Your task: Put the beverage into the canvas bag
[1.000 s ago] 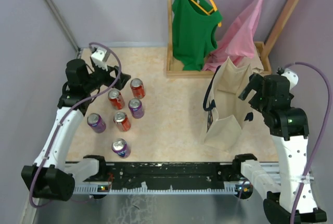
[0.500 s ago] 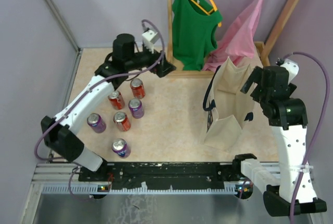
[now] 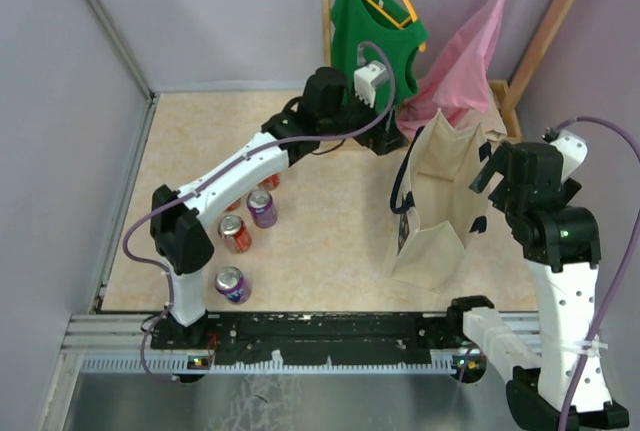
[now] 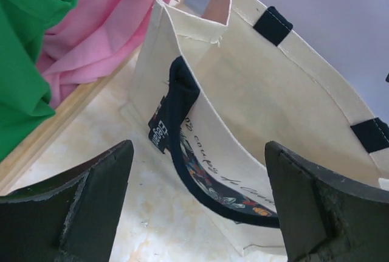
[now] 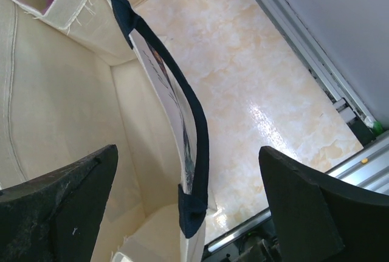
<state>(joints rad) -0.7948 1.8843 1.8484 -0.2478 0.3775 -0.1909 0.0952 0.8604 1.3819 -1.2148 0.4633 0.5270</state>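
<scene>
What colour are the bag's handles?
Dark navy handles, clearest in the right wrist view.

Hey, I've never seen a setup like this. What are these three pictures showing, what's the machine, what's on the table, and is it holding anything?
It's a robot: a left arm and a right arm bolted at a table's near edge, each ending in a two-finger tool. One picture looks down from above and behind. The other two come from wrist cameras, so the dark shapes there are each tool's own fingers. On the table stand a beige canvas bag and red and purple drink cans. Behind hang a green tank top and a pink garment. The left tool faces the bag, open and empty. The right tool is at the bag's rim, also open and empty.
</scene>
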